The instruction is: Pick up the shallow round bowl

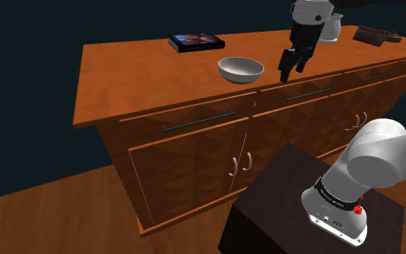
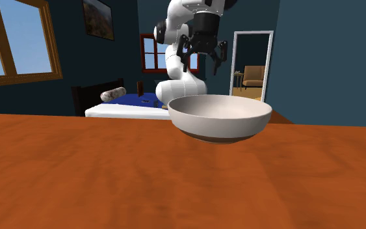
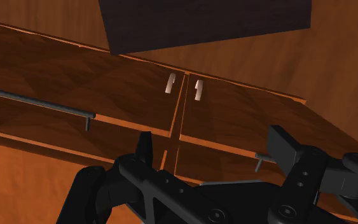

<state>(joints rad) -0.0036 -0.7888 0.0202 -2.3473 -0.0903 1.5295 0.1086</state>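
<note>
shallow round bowl (image 1: 240,69) sits upright on the wooden cabinet top (image 1: 136,76), untouched. my gripper (image 1: 291,73) hovers just beside it, toward the shoulder view's right, its 2 fingers spread with nothing between them. it looks above rim height, though depth is hard to read. approach, grasp and lift all remain.

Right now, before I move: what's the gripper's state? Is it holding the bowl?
Gripper: open, jaws apart, holding nothing. The bowl sits free on the wooden cabinet top, beside it.
</note>
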